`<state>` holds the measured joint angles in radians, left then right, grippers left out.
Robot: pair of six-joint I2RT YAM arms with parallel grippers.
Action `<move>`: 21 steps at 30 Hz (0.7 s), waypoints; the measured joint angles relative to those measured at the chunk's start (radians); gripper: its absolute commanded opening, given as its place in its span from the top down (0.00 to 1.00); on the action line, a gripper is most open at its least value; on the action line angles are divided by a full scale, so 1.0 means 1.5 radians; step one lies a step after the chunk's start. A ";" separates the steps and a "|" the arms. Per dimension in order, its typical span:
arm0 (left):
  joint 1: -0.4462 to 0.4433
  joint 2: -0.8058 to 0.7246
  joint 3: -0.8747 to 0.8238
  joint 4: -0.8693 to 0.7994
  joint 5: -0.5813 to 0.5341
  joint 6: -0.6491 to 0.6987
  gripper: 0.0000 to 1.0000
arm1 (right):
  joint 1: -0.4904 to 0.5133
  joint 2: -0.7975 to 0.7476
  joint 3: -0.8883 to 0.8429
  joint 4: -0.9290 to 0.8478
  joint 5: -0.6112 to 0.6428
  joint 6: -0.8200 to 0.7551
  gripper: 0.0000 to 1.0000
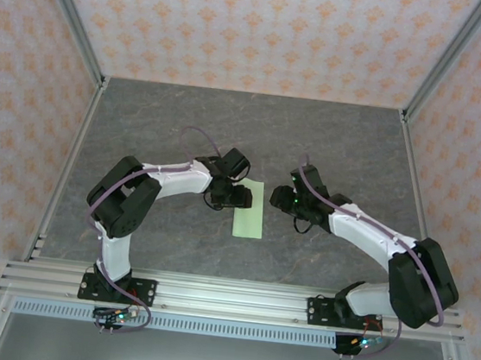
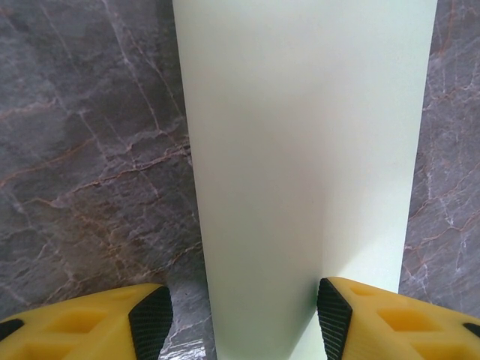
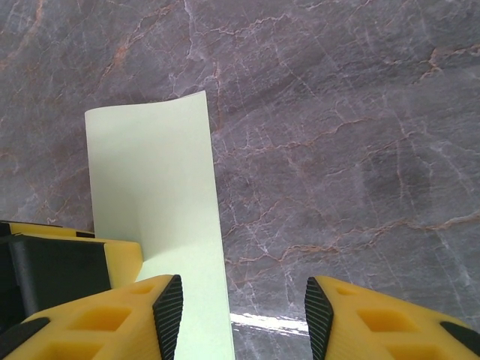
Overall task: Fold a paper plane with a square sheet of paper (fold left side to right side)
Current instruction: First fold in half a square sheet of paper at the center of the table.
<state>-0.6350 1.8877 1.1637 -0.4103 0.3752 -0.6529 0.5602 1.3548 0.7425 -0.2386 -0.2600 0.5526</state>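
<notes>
Both arms bend inward, meeting mid-frame in the top view.
The left gripper (image 1: pixel 243 199) and right gripper (image 1: pixel 280 199) face each other, jaws parted.

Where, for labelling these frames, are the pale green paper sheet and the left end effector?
pale green paper sheet (image 1: pixel 250 214): top external view, middle of its upper face.
left end effector (image 2: pixel 242 318): left wrist view, midway between its fingertips.

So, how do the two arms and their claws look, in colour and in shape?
The left arm and the right arm have white links with bulky black joints and black bases. A thin lilac cable runs along each. The left claw and the right claw have yellow fingers with hollow pockets and black pads at the tips.
</notes>
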 measured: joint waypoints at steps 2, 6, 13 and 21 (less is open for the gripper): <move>0.000 0.000 0.000 -0.001 0.000 0.000 0.40 | 0.000 0.008 0.000 0.001 -0.004 0.000 0.51; 0.000 0.000 0.000 -0.001 0.000 0.000 0.40 | 0.001 0.026 0.000 0.001 -0.012 0.000 0.51; 0.000 0.000 0.000 -0.001 0.000 0.000 0.40 | 0.002 0.049 0.000 0.034 -0.045 0.018 0.64; 0.000 0.000 0.000 -0.001 -0.001 -0.001 0.40 | 0.007 0.084 -0.001 0.066 -0.074 0.035 0.66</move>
<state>-0.6350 1.8881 1.1637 -0.4114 0.3740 -0.6537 0.5713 1.4815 0.7418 -0.1394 -0.3710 0.6052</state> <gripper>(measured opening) 0.596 0.342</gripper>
